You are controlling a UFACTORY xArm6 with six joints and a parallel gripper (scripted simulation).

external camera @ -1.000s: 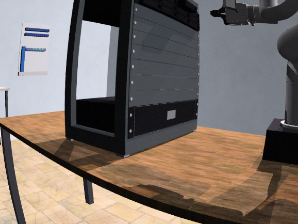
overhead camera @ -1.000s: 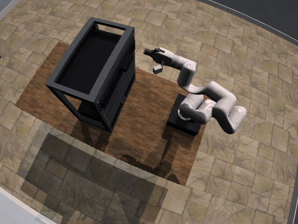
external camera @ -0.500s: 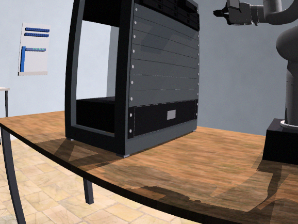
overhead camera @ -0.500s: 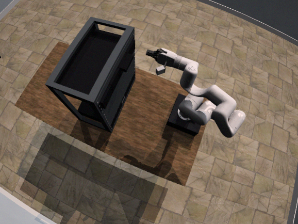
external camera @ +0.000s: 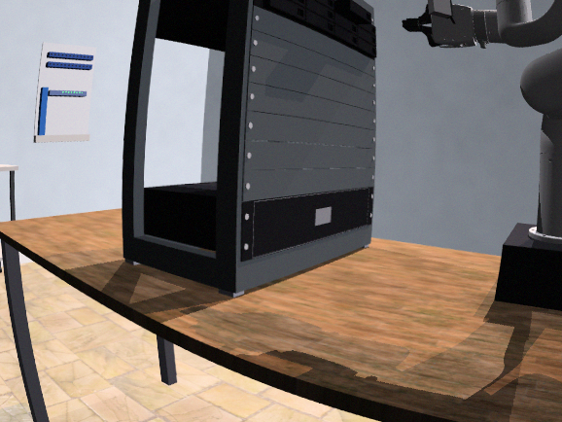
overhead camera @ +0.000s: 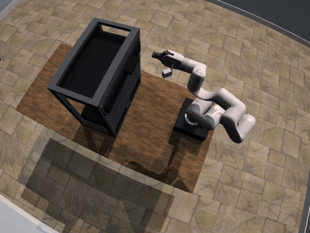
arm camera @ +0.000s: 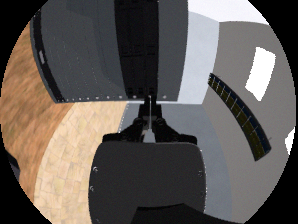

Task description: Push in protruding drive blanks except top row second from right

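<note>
My claw (overhead camera: 154,55) is closed on nothing and hangs high over the far edge of the tabletop (overhead camera: 150,129), apart from the front of the black rack (overhead camera: 118,63), whose drive blanks (external camera: 335,19) sit in its top section.

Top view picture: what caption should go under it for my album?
White robot arm on a wooden table points its shut fingers at a tall black rack, not touching it.
</note>
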